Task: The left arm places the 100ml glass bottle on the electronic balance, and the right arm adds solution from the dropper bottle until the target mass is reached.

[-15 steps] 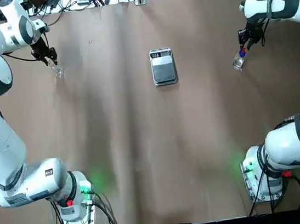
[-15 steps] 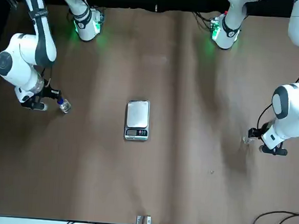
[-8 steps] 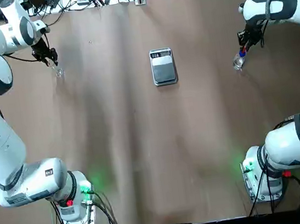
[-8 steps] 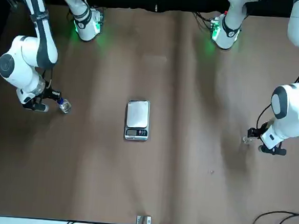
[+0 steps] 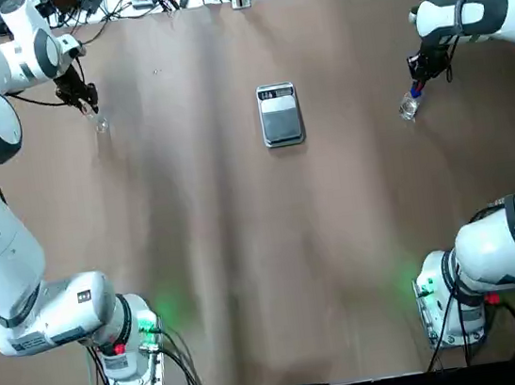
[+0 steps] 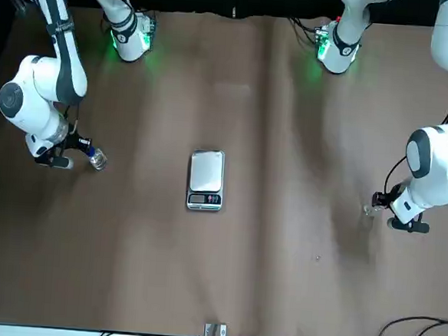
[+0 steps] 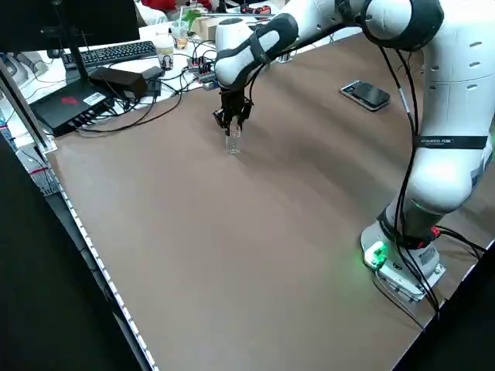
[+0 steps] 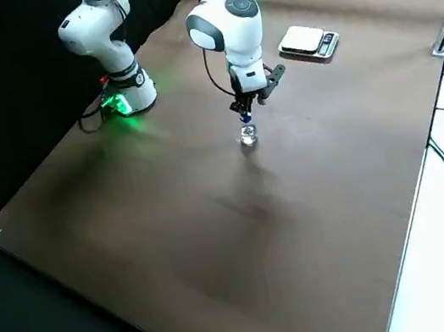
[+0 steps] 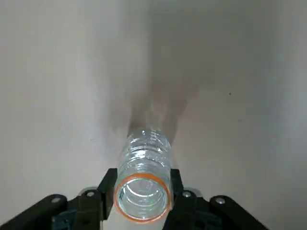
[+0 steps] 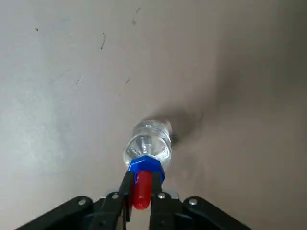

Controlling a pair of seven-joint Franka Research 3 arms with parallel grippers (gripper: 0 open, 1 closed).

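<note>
Evidently the step in hand is the first one: getting the glass bottle [image 9: 146, 148] to the electronic balance [image 5: 282, 118]. The left gripper [image 9: 144, 176], at the far left of the table [image 5: 218, 255], has its two fingers closed to the width of the bottle, one against either side, with the orange-rimmed mouth facing the wrist camera. The balance lies well apart from it, near the middle between the arms, its steel pan [image 6: 206, 171] bare and its display [image 6: 205, 199] toward the far edge.

Over on the far right, the right gripper [image 10: 142, 177] is nearly closed, its fingers pinching the red bulb [image 10: 142, 190] of the dropper bottle [image 10: 154, 136], just above the blue collar [image 10: 145, 164]. Whether either bottle touches the table is hard to tell, though both seem to hang just over it.

The next move calls for the left arm to carry its bottle inward, keep it upright and lower it centrally on the pan. The right arm should wait; dosing makes sense only once the bottle stands there, released.
</note>
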